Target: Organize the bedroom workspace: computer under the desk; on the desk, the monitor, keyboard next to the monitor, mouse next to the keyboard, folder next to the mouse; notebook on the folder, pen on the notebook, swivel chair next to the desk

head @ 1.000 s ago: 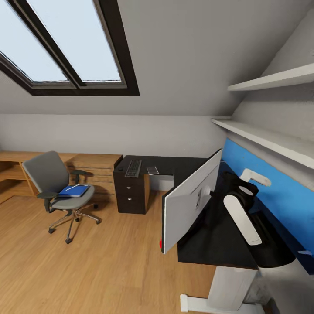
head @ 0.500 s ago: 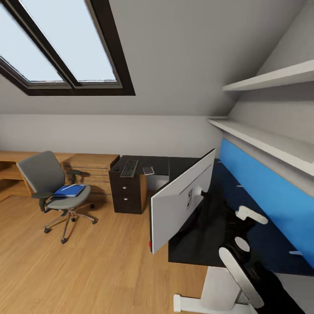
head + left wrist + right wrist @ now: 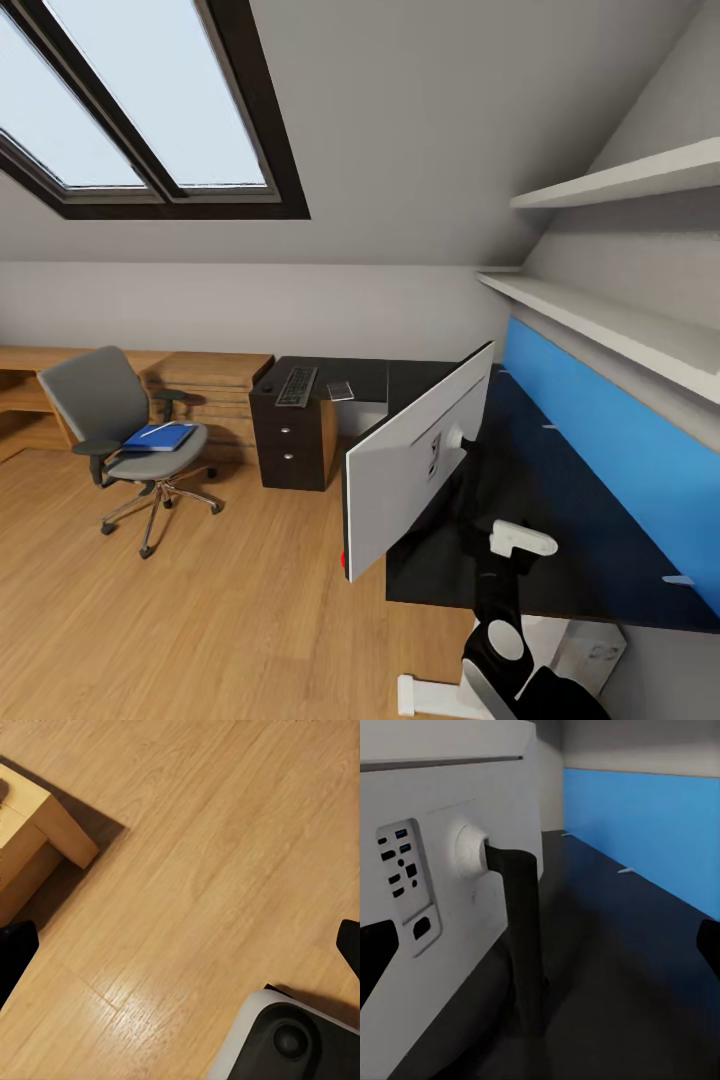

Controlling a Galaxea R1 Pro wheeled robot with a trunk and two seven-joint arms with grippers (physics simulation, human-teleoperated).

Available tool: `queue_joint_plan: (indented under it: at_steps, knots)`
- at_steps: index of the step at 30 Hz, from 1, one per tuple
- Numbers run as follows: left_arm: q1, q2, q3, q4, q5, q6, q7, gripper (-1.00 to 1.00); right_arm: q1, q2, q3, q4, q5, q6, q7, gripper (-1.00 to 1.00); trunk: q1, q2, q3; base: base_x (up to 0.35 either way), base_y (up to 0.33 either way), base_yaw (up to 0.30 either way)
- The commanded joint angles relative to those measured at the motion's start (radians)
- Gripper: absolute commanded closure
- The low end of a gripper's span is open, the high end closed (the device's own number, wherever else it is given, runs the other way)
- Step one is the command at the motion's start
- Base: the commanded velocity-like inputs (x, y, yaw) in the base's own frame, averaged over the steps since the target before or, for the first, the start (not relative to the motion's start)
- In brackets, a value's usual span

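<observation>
The right hand (image 3: 522, 541), fingers spread and empty, hovers over the desk (image 3: 560, 500) just behind the monitor (image 3: 415, 455), facing its stand arm (image 3: 521, 922).

We are seeing the glossy black desk (image 3: 560, 480) carrying the monitor (image 3: 415, 465) near us and the keyboard (image 3: 296, 386) at its far end; the swivel chair (image 3: 120, 430) is standing on the wooden floor (image 3: 200, 600).
</observation>
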Motion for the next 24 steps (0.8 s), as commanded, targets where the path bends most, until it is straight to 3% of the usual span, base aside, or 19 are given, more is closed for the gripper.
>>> queue_joint_plan:
  at_steps: [1,18,21,22,24]
  knots:
    - [0.001,0.001,-0.008,-0.003,0.003,-0.001,0.009,-1.00,-0.002,0.000,0.003,0.002,-0.010,-0.014,-0.003,-1.00,0.001,-0.002,-0.001,0.000,0.000,0.000]
    - [0.001,-0.001,-0.008,-0.003,0.002,-0.004,0.009,-1.00,-0.001,0.002,0.006,0.011,-0.011,-0.046,0.000,-1.00,0.001,-0.002,-0.001,0.000,0.000,0.000]
    - [0.001,-0.001,-0.008,-0.003,0.001,-0.005,0.009,-1.00,-0.001,0.005,0.007,0.068,-0.007,-0.046,0.007,-1.00,0.001,-0.002,-0.001,0.000,0.000,0.000]
    - [0.001,-0.001,-0.008,-0.003,0.000,-0.005,0.009,-1.00,-0.002,0.021,-0.006,0.159,-0.004,-0.047,0.115,-1.00,0.001,-0.002,-0.001,0.000,0.000,0.000]
    - [0.001,-0.001,-0.008,-0.003,0.000,-0.005,0.009,-1.00,-0.002,0.023,-0.019,0.180,-0.005,-0.047,0.155,-1.00,0.001,-0.002,-0.001,0.000,0.000,0.000]
